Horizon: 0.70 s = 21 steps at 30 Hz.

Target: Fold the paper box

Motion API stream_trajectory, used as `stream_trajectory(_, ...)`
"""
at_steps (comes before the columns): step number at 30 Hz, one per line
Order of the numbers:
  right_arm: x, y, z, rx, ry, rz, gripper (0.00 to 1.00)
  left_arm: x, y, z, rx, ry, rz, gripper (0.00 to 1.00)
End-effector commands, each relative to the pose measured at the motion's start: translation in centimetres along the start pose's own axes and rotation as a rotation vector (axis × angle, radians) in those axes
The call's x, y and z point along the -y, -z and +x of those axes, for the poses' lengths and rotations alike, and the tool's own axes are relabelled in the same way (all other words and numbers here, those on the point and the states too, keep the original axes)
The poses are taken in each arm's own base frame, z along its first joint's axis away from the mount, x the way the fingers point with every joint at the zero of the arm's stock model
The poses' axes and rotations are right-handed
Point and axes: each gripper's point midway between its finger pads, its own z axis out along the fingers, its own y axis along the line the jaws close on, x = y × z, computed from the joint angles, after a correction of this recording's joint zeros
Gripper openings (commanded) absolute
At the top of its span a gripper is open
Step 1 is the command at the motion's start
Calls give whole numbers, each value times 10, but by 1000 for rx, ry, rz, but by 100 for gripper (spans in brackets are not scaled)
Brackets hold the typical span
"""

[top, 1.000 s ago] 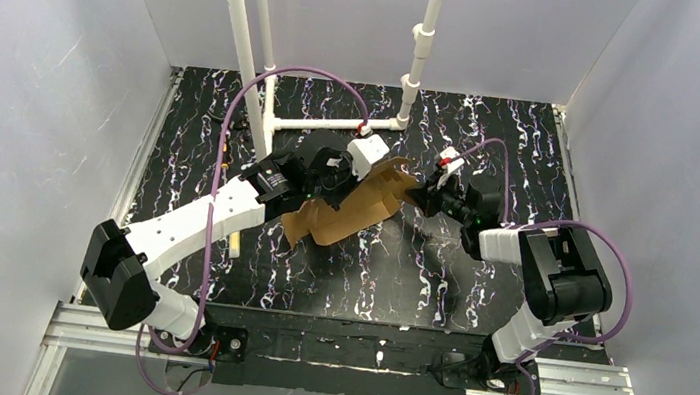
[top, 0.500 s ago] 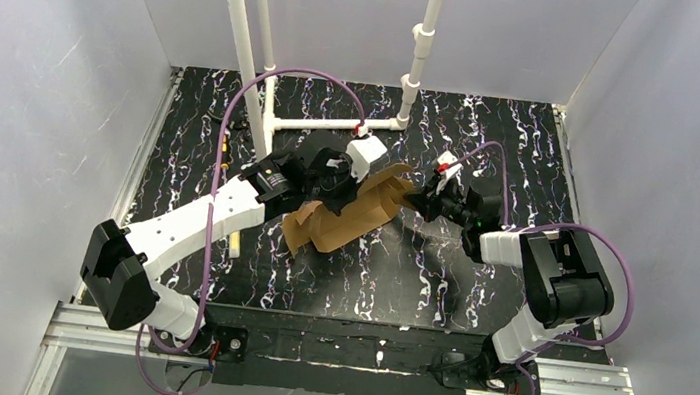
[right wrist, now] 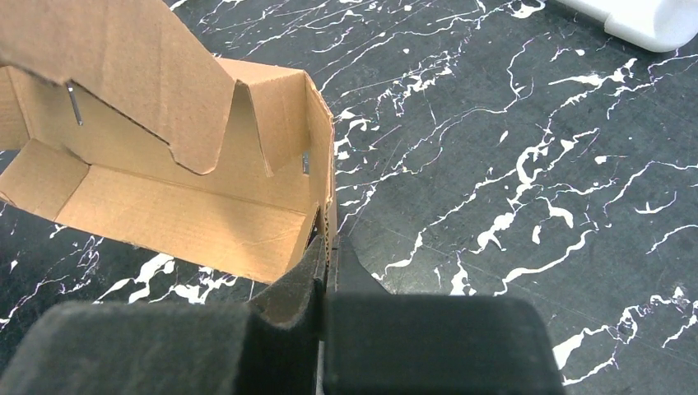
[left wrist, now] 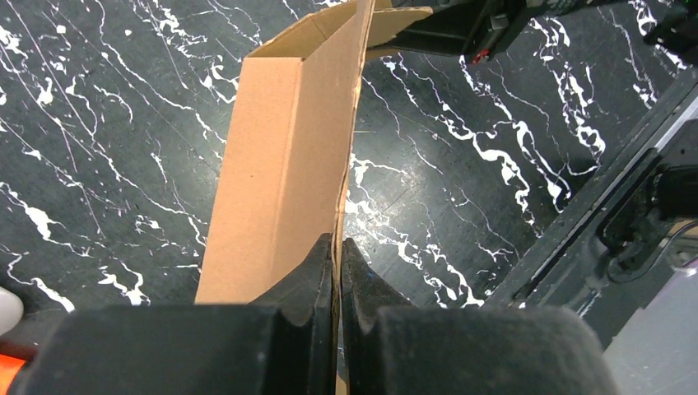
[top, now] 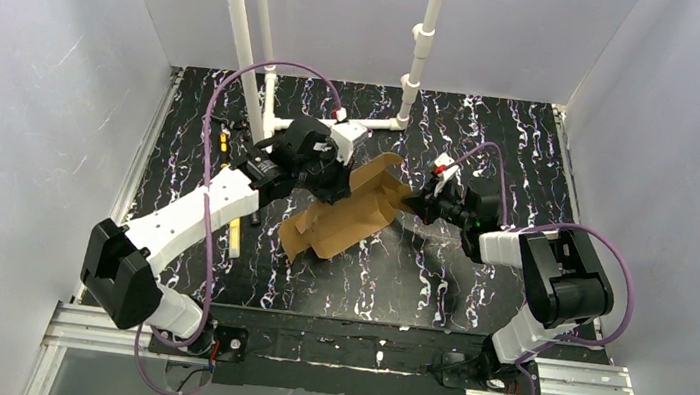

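Observation:
The paper box is a brown cardboard sheet, partly folded, held slanting over the middle of the black marbled table. My left gripper is shut on its upper left wall; the left wrist view shows the thin cardboard edge pinched between the two black fingers, with the paper box stretching away. My right gripper is shut on the box's right end wall. From the right wrist, the box's open inside shows, a cut flap hanging over it, the end wall edge clamped at the right gripper.
White plastic pipes stand at the back of the table behind the left arm. A small pale stick lies on the table beside the left forearm. Grey walls close in both sides, and a metal rail runs along the near edge.
The left wrist has swung back and to the left, turning its hold on the box wall. The box has tilted and shifted slightly. The right gripper has stayed almost still.

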Motion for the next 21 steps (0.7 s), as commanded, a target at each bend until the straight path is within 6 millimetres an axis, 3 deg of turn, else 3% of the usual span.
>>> stream_trajectory(1,-3,2,-16,41,60,-11,3,-8,3,2,-50,127,-3,0)
stream_trajectory(13,-4,3,-14,31,85,-23,3,-33,-4,11,-95,240,-84,0)
stream_trajectory(21,-10,6,-9,11,112,-52,5,-33,-8,12,-97,267,-79,0)
